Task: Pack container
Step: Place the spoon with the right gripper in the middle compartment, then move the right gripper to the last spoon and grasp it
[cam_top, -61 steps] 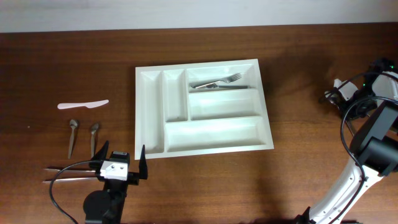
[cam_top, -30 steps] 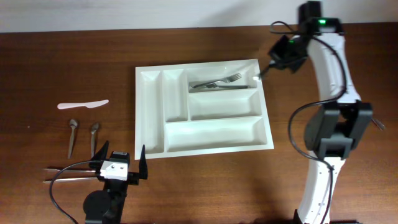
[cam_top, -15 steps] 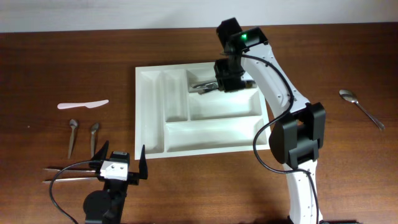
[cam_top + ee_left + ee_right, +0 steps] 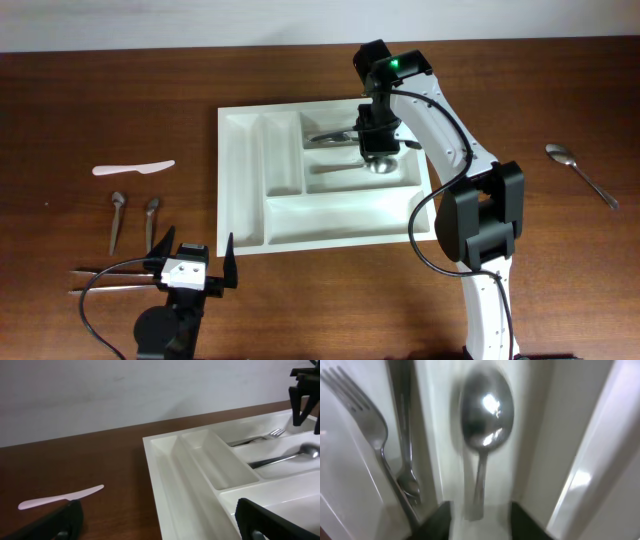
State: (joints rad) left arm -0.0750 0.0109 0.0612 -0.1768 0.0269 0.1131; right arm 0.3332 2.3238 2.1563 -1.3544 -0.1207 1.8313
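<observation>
Looks like the drop-off bit of packing the container (image 4: 340, 215), sat roughly mid-table with its narrow slots on the left side. Got the right gripper (image 4: 378, 150) hanging over the middle wide compartment, jaws parted and pinching nothing, with the spoon (image 4: 484, 410) lying flat underneath, handle end between the fingers but apparently untouched, going by the blurry wrist view. Makes sense sorting-wise: fork (image 4: 365, 420) in the top wide compartment next door, spoon given its own bay and laid lengthwise to suit the long slot. Left gripper (image 4: 197, 250) parked near the front table edge, jaws spread wide and empty, probably to leave the tray free for the other arm. Plenty left to pack: a loose spoon (image 4: 578, 172) well off to the right, two small spoons (image 4: 118, 218) and a white plastic knife (image 4: 133, 169) off to the left, none touching the container. Probably worth lifting straight up to avoid nudging that handle.
</observation>
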